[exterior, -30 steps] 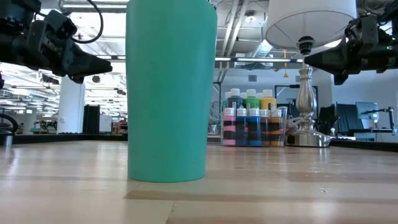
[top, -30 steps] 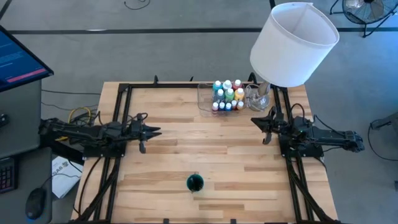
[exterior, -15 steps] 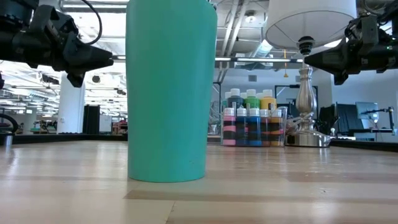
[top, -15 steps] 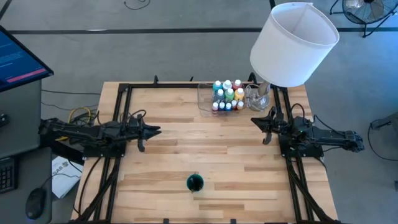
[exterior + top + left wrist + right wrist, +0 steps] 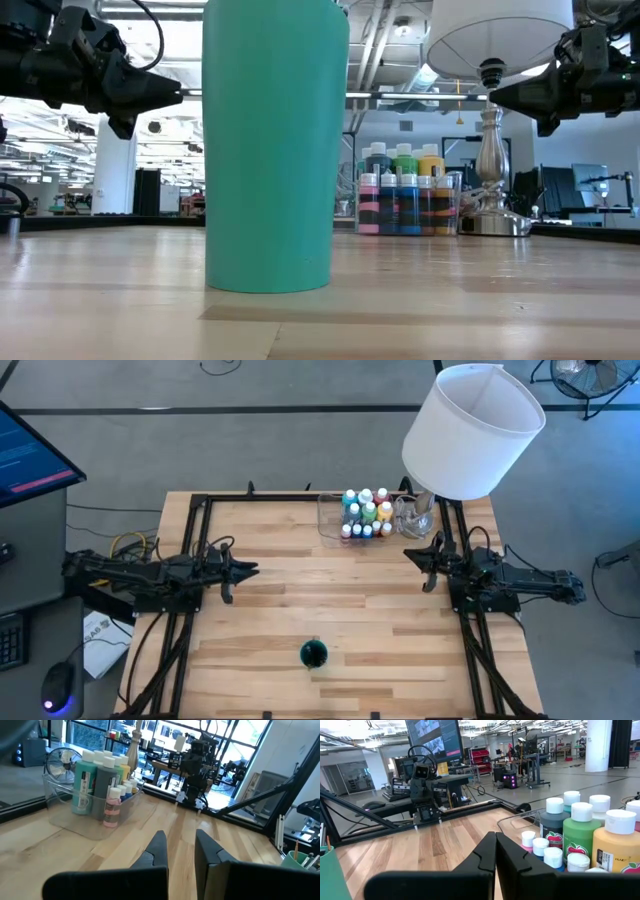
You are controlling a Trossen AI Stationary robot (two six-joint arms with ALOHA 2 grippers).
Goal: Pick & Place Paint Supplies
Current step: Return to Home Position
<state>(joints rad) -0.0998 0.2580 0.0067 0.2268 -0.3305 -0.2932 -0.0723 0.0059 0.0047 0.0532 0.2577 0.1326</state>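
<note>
Hovering above the pale wooden plank table (image 5: 330, 600) at its nine o'clock edge, my left gripper (image 5: 243, 571) points inward. Its two dark fingers (image 5: 160, 851) are parted, with a clear gap and nothing between them. My right gripper (image 5: 415, 554) hangs at the three o'clock edge, facing the left one, with its fingers (image 5: 487, 852) pressed together on nothing. The white-capped paint bottles (image 5: 367, 513), green, yellow, teal, blue and pink among them, stand upright. They are packed inside the clear plastic tray (image 5: 322, 520) at one o'clock, just beside the big white lampshade (image 5: 473, 430). A tall teal cup (image 5: 314, 654) stands at six o'clock near the front edge, and a thin brush handle (image 5: 296, 851) pokes above its rim.
</note>
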